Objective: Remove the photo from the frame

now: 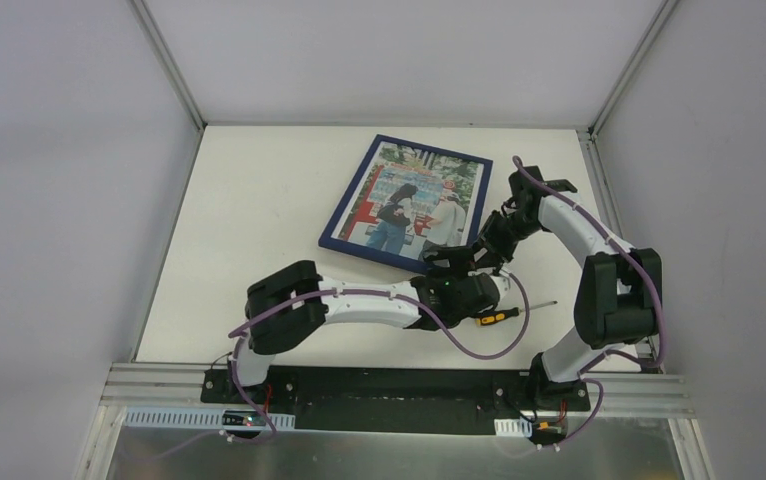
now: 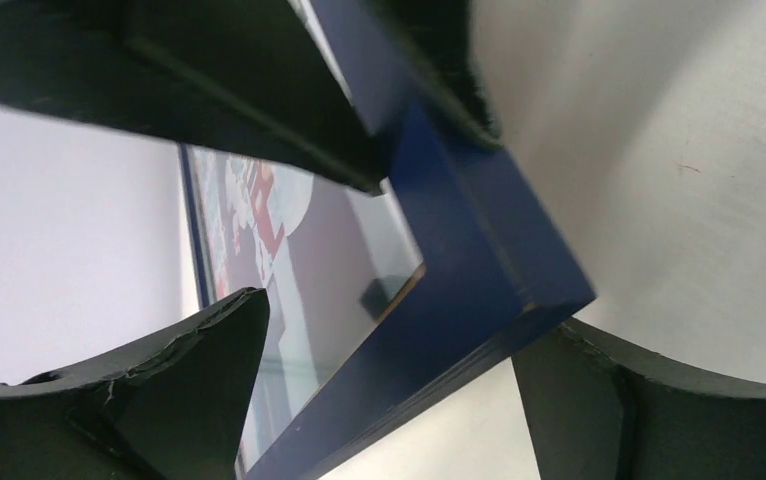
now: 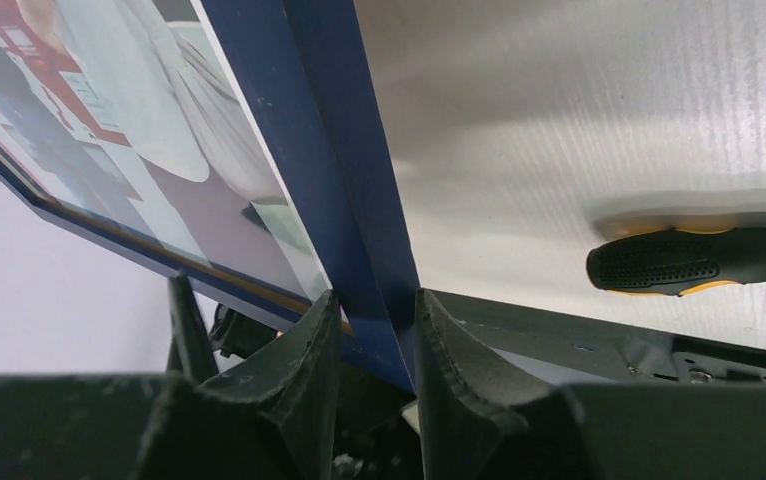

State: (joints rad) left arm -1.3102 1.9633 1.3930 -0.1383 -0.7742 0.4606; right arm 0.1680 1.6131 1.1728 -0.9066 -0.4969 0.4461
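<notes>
The dark blue frame (image 1: 364,252) lies face up at the back middle of the table, with the colour photo (image 1: 414,195) of people behind its glass. My right gripper (image 1: 484,248) is shut on the frame's right rim (image 3: 329,150) near the near corner, one finger on each face (image 3: 374,310). My left gripper (image 1: 449,262) is open, and its fingers straddle that same corner (image 2: 479,250) without touching it (image 2: 404,315). The corner looks slightly raised off the table. The photo also shows in the left wrist view (image 2: 259,210) and the right wrist view (image 3: 159,120).
A screwdriver (image 1: 504,315) with a black and yellow handle (image 3: 699,260) lies on the table just right of my left wrist. Grey walls enclose the table on the left, back and right.
</notes>
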